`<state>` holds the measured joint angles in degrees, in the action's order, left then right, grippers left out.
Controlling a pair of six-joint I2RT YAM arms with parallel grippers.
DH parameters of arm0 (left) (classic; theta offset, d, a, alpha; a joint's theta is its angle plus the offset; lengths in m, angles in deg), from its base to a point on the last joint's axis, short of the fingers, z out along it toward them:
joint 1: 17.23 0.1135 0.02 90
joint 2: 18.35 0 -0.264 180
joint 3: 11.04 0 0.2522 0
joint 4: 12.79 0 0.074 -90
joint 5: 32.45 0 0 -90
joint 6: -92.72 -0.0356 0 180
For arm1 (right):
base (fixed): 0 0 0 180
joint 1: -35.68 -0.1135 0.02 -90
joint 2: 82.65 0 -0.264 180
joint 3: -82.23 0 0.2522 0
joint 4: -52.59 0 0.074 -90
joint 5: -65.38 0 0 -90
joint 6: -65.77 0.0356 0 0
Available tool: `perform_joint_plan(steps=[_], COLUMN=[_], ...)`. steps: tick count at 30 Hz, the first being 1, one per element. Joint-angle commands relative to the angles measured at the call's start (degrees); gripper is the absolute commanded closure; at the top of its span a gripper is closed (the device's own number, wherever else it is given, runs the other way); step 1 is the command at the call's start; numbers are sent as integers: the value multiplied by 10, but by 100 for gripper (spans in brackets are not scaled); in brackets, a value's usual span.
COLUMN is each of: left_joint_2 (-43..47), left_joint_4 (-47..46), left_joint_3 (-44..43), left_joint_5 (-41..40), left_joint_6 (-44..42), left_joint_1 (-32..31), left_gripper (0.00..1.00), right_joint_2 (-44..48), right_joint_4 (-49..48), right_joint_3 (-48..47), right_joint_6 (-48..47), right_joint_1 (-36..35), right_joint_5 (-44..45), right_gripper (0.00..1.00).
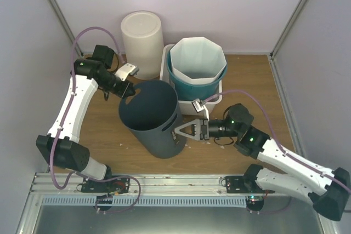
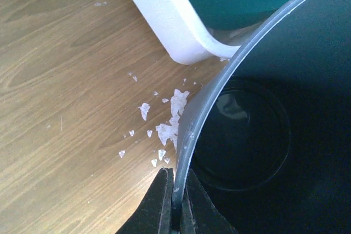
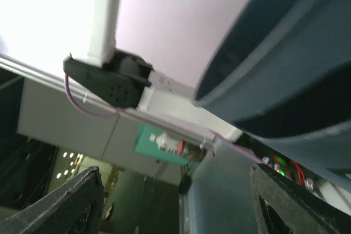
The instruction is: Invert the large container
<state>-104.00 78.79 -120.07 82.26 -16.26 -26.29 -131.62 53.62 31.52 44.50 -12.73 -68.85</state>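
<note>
Large container (image 1: 159,135) stands mid-bench (image 1: 109,135), mouth up, just in front of the white tray (image 1: 165,61) holding the teal bucket (image 1: 189,83). Left pincer (image 1: 127,92) is pinching its far-left rim; right pincer (image 1: 184,131) is spread wide beside the right wall, contact unclear. Looks like the start of the tip-over: next, left rolls the rim over while right braces the wall, staying clear of the tray.
</note>
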Motion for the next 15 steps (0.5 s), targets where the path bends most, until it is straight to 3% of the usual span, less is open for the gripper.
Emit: perform_joint_plan(steps=[1,7,15], left_joint_2=[16,28,45], left_joint_4=[-40,-66,-98], left_joint_3=[22,54,88], left_joint_5=[16,62,87], left_joint_6=[20,45,72], left_joint_1=[48,81,83], left_gripper=[100,100,100], right_joint_2=[17,31,-9], right_joint_4=[37,41,-147], right_joint_3=[-82,-74,9], right_joint_6=[-61,-19,53], right_joint_1=[-34,-77,-106], right_joint_5=[124,209,287], right_gripper=[27,28,28])
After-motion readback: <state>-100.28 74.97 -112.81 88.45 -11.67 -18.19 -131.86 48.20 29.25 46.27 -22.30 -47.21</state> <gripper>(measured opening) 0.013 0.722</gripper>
